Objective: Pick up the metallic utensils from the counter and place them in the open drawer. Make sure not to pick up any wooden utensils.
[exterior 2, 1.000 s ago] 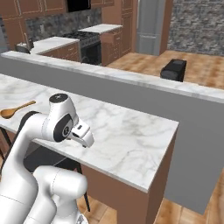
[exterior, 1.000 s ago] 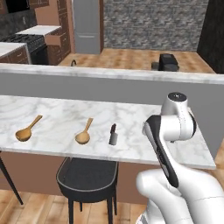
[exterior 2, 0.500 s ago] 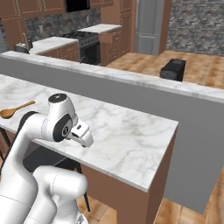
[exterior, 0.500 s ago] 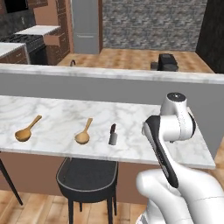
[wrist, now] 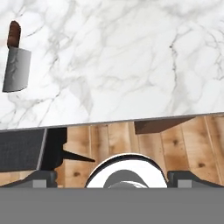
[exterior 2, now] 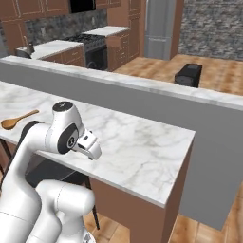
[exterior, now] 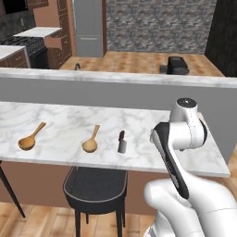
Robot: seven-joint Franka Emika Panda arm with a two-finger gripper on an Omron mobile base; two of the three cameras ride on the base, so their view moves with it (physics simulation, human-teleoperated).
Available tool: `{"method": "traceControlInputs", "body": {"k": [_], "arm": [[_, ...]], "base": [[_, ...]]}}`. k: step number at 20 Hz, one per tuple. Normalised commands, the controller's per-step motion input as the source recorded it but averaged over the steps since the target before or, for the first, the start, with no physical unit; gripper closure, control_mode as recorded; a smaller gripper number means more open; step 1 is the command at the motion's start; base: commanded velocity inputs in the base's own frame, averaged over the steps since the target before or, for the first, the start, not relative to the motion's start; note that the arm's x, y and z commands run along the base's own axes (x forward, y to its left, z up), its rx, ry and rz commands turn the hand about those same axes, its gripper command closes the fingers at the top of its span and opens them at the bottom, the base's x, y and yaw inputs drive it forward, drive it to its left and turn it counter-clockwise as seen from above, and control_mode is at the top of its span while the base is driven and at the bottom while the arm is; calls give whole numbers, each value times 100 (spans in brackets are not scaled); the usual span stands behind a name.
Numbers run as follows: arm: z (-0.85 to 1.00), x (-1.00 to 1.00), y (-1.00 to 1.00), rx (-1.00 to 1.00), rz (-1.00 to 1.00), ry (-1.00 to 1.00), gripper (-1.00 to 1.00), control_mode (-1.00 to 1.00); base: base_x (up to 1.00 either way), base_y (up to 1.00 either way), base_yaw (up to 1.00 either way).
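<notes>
We find no legible text, label, brand, number or sign on any surface in view.

Home kitchen, rendered. Evidence: marble counter (exterior: 69,125) just ahead of hand, black stool (exterior: 95,187) below its edge; further off, stove (exterior 2: 88,43) w/ brown cabinets (exterior 2: 121,45), grey fridge (exterior: 89,28), stone wall (exterior: 157,25), wood floor.

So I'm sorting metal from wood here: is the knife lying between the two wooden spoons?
No, the knife lies to the right of both wooden spoons on the counter.
</notes>
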Motion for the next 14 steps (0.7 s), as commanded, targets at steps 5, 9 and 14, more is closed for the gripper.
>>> {"method": "traceControlInputs", "body": {"k": [5,9,14], "arm": [[0,0,0,0,0,0,-100,100],[0,0,0,0,0,0,-100,100],[0,31,33,0,0,0,-100,-100]], "base": [[0,60,-1],[3,54,0],[0,0,0]]}}
